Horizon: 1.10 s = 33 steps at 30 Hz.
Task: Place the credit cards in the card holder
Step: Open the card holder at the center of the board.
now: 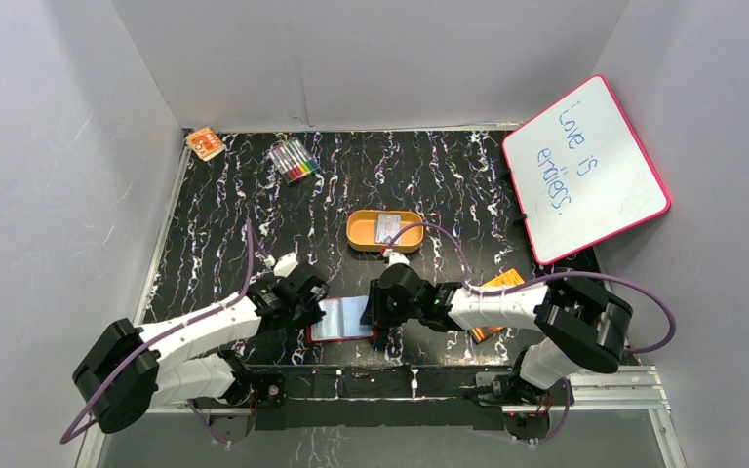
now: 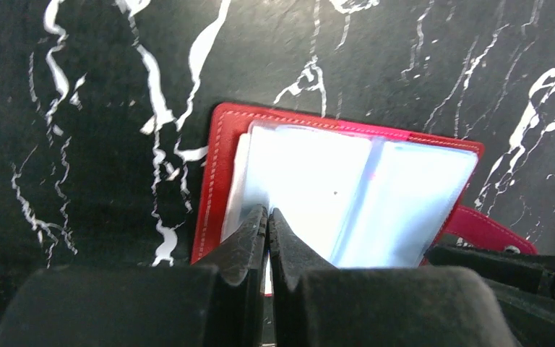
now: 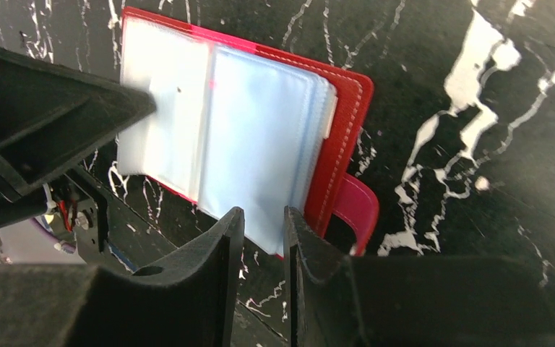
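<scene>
**benchrat:** Top external view has the card holder (image 1: 343, 320) lying open at the near edge of the table (image 1: 215, 224), right between the two arms. The credit cards (image 1: 388, 228) look like they're sitting in the orange tin (image 1: 383, 230) further back, well apart from the holder. So I'd say nothing's gone in yet.

**servo_sam:** Agreed. The left gripper (image 2: 268, 213) has its fingers pressed together at the outer edge of the plastic sleeves (image 2: 311, 181) on the left page. I can't tell whether a sleeve is actually pinched in there or it's just resting on them. The right gripper (image 3: 264, 217) has a narrow gap between its fingers. The edge of the right page's sleeves sits right at that gap, not clamped as far as I can see.

**benchrat:** What would worry you from here?

**servo_sam:** It's all floppy clear plastic. If the right one closes on several sleeves at once, no pocket opens up. If it lifts while the left has only a weak hold, the whole holder could slide or flip shut, and it's close to the table's edge. Both arms are also busy here, so one has to let go to fetch a card from the tin, and then the holder may fold closed. The closing tab (image 3: 354, 210) pokes out just beside the right fingers too, so it could snag.
</scene>
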Motion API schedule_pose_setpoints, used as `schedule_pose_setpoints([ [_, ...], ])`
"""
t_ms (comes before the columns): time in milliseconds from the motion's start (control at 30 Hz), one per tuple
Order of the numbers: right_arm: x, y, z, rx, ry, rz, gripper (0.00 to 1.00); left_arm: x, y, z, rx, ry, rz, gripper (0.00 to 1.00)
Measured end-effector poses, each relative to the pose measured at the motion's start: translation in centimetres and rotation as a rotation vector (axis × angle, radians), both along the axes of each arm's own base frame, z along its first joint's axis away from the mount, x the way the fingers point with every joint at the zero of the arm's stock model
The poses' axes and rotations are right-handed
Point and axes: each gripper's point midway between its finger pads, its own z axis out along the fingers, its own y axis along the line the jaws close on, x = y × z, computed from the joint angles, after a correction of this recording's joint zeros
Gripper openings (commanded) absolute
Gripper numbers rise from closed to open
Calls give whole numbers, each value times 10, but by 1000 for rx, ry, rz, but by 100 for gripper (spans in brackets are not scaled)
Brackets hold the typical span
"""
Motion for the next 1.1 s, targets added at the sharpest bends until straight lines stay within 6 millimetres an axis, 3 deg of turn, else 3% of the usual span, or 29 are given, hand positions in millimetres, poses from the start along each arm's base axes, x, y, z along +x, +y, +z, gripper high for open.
schedule_pose_setpoints([
  [100,-2,-7,1,-9,1,-12,39,6,-5,0,17,0,-16,0],
  [133,-2,-9,1,-12,1,-17,41,7,-6,0,24,1,-21,4],
  [267,-3,-15,5,-18,-1,-28,44,9,-5,0,47,-1,-31,33],
  [367,-3,-17,12,-11,-9,-31,46,9,-1,5,49,-13,-31,47],
  [533,-3,-22,17,-21,-24,-30,47,5,5,22,32,-40,-26,54],
  [733,-1,-25,23,-48,-47,-12,48,11,-2,56,-33,-110,-42,48],
  [867,7,-22,36,-31,-70,-17,48,16,-22,63,-112,-139,-102,31],
  [967,22,-24,47,-17,-86,-51,50,17,-34,48,-122,-108,-131,16],
  [1100,47,-35,60,-23,-108,-129,54,8,-24,12,-46,-22,-119,11],
])
